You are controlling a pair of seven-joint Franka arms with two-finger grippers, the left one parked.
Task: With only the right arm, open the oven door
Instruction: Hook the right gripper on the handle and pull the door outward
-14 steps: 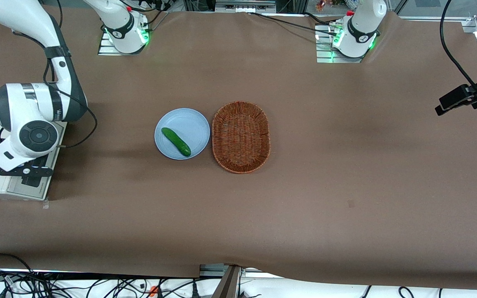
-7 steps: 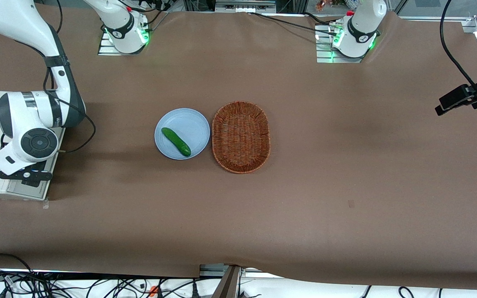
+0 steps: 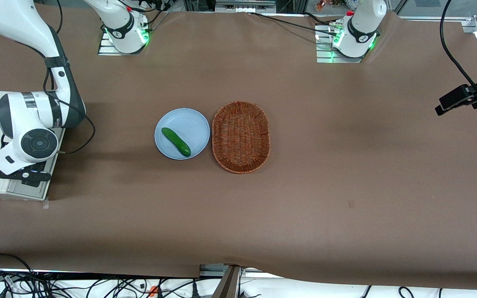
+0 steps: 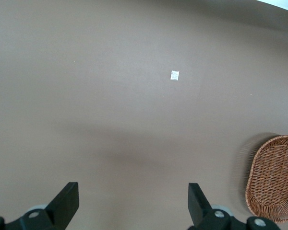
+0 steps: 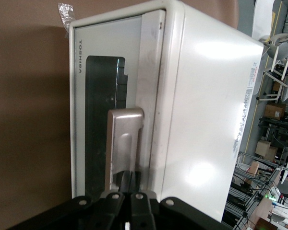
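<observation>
Right at the silver handle of the oven door sits the end effector, fingers pressed together beside it (grip uncertain); well apart on the tabletop lie plate and basket.

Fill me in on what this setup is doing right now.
The right arm has brought its gripper to the silver handle of the oven door on the white toaster oven at the working arm's end of the table. The door looks closed. A cucumber lies on a blue plate beside a wicker basket, untouched.
</observation>
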